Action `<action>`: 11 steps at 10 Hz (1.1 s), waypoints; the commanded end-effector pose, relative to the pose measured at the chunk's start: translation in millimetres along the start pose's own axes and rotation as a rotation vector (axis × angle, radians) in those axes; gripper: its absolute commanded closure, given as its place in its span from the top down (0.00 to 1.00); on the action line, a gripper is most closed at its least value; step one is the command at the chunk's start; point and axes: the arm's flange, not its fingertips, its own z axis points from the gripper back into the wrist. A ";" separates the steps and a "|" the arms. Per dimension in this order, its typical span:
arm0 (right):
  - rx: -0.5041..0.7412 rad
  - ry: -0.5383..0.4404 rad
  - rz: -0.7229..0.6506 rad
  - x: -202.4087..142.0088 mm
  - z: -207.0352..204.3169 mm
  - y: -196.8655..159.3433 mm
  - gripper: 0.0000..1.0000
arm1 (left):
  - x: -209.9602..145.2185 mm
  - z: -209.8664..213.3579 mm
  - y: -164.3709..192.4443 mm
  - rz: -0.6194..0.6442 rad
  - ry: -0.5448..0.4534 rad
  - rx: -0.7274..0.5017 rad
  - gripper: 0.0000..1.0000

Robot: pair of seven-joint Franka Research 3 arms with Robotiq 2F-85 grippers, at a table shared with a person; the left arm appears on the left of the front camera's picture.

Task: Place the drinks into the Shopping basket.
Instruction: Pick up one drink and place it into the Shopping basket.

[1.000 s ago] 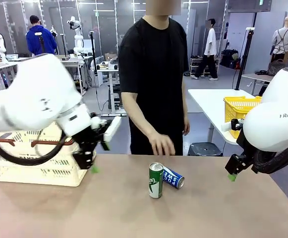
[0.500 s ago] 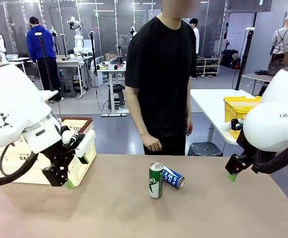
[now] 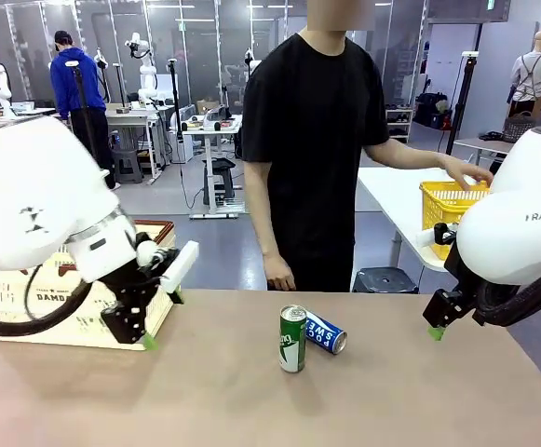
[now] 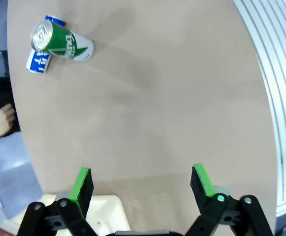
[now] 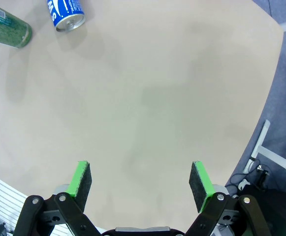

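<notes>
A small, slim green metal can with white markings [image 3: 292,339] is seen standing upright near the middle of the light brown surface [image 3: 251,400]. A small, slim blue metal can with white lettering [image 3: 326,332] is laid on its side just beside it, toward the robot's right; whether the two touch cannot be told. Both drinks are outside the cream-white rectangular latticed plastic basket with a brown-red rim and "DAMDA" printed on its side [image 3: 19,312], which is set at the robot's left end of the surface, well apart from the cans. The left tool [image 4: 143,173] is held over the surface just in front of the basket's corner nearest the cans. Its jaws are spread wide, and nothing is gripped between the green pads. In the left wrist view a pale corner of the basket is seen beside one finger at the bottom edge, and the two cans are seen far off near a top corner. The right tool [image 5: 142,167] is held well above the surface near the robot's right edge of the surface, well apart from the cans. It is likewise spread wide, with bare surface seen between its pads. A person in a black short-sleeved shirt [image 3: 312,140] is stood at the far side. One hand [image 3: 279,277] is hung by the far edge behind the cans, and the other hand [image 3: 466,172] is stretched out to a yellow mesh basket [image 3: 447,200] on a white table behind.
</notes>
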 end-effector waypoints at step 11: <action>-0.004 0.002 0.005 -1.4 0.4 -0.7 1.00 | 137.4 -85.7 153.8 -0.257 0.070 -0.098 1.00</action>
